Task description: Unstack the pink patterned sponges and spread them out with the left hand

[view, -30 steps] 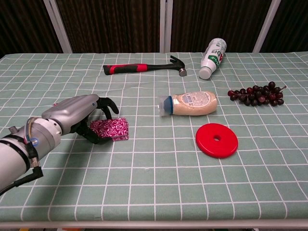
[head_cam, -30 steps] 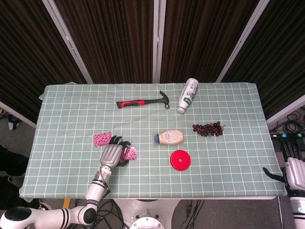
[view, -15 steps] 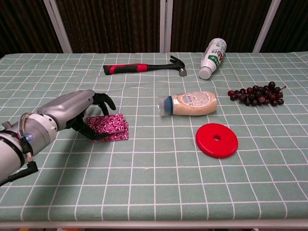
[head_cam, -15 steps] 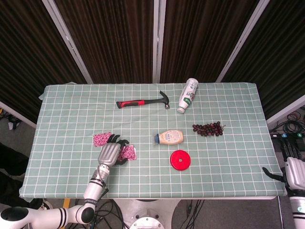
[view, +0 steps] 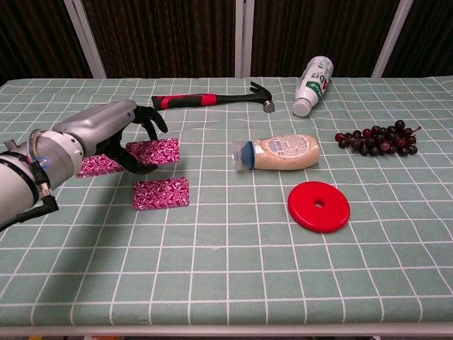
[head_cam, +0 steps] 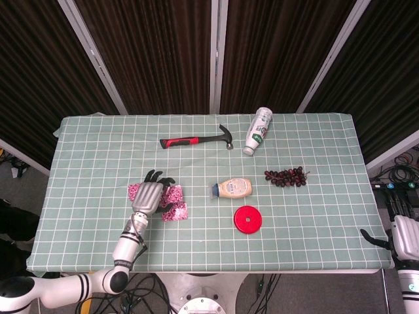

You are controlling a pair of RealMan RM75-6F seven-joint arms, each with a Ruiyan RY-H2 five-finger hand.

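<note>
Pink patterned sponge, pinched in left hand, probably lifted clear of lower sponge at 6 o'clock, for separate placement.

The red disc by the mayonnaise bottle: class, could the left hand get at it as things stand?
Probably not straight away. The left hand holds a pink sponge lifted off the table, so it is occupied. The cloth between it and the red disc looks bare, so the path itself seems free.

pink patterned sponges, red disc
</note>
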